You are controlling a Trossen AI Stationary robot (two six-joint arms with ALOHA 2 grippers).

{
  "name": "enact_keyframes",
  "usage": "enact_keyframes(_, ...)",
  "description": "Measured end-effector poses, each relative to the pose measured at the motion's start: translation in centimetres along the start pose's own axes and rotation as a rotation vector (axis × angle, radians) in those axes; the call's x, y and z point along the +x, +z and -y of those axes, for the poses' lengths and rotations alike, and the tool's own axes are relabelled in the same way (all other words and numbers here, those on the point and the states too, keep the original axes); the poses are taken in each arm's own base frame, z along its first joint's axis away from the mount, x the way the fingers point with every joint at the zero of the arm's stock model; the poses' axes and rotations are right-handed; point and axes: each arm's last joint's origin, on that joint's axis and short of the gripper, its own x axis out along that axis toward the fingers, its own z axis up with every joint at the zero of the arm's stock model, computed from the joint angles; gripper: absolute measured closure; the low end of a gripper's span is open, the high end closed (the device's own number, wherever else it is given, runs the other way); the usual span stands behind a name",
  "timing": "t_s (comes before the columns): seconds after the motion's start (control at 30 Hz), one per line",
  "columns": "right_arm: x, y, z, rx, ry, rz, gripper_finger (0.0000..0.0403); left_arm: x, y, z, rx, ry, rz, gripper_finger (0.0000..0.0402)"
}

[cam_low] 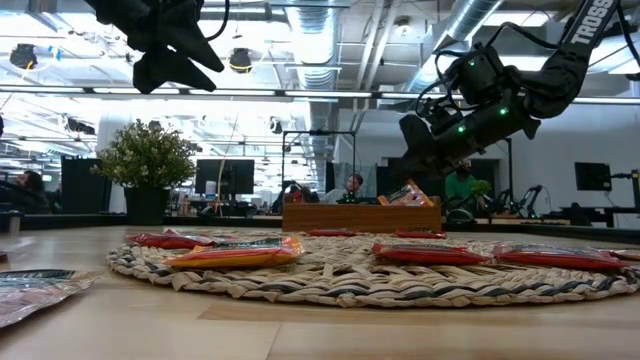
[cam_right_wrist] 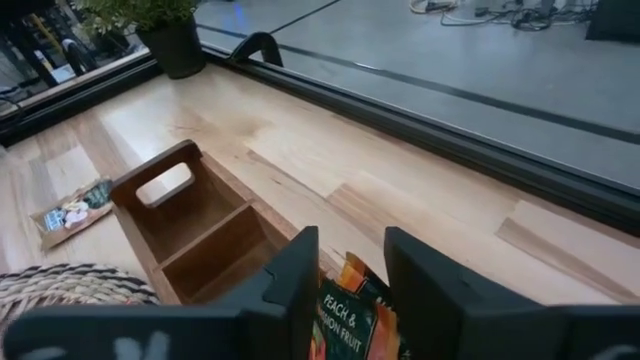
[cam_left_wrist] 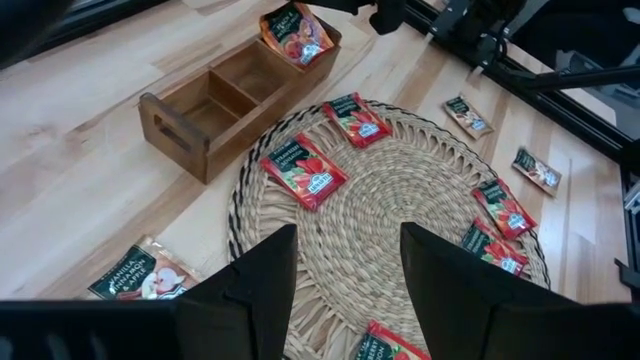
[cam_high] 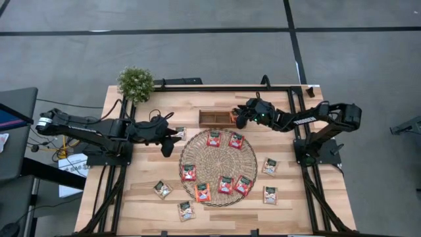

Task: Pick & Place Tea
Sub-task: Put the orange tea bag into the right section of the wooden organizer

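Right pincer (cam_high: 235,119), upper centre of high view, fingers parted around a red-orange sachet (cam_right_wrist: 352,312) in the wooden tray (cam_high: 216,118). Left pincer (cam_high: 172,142) part open, empty.

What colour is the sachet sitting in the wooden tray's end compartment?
Red-orange with a dark green label band; the sachet in the wooden tray shows best in the left wrist view.

Readable print on the tea and one robot arm

A tea sachet (cam_right_wrist: 352,312) between the right gripper's fingers reads "PEACH & PASSION FRUIT" in pale letters on a dark green band. The right arm (cam_low: 598,22) carries white letters reading "TROSS", cut off at the picture's edge. Print on the red sachets (cam_left_wrist: 303,171) on the straw mat (cam_left_wrist: 400,200) is too small to read.
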Motion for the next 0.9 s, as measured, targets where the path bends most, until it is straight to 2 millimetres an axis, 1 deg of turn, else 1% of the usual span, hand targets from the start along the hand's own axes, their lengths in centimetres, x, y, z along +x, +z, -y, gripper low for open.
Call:
enact_keyframes(0.17, 0.0, 0.0, 0.1, 0.01, -0.041, 0.012, 0.0334, 0.0, 0.0, 0.0, 0.0, 0.0, 0.0, 0.0231)
enact_keyframes(0.37, 0.0, 0.2, 0.1, 0.013, -0.047, 0.032, 0.0393, 0.0, 0.0, 0.0, -0.001, 0.0, 0.0, 0.0231)
enact_keyframes(0.4, 0.0, 0.2, 0.1, 0.013, -0.047, 0.032, 0.0397, 0.0, 0.0, 0.0, -0.001, 0.0, 0.0, 0.0231)
enact_keyframes(0.53, 0.0, 0.2, 0.1, 0.013, -0.047, 0.033, 0.0391, 0.0, 0.0, 0.0, -0.001, 0.0, 0.0, 0.0231)
enact_keyframes(0.67, -0.1, 0.4, 0.1, 0.015, -0.044, 0.041, 0.0399, 0.0, 0.0, 0.0, -0.001, 0.0, 0.0, 0.0231)
enact_keyframes(0.77, -0.6, 1.1, 0.0, 0.024, -0.033, 0.074, 0.0401, 0.0, 0.0, 0.0, 0.0, -0.001, 0.0, 0.0231)
enact_keyframes(0.9, -1.9, 2.5, -0.1, 0.024, 0.009, 0.104, 0.0399, 0.0, 0.0, 0.0, 0.005, -0.001, 0.0, 0.0231)
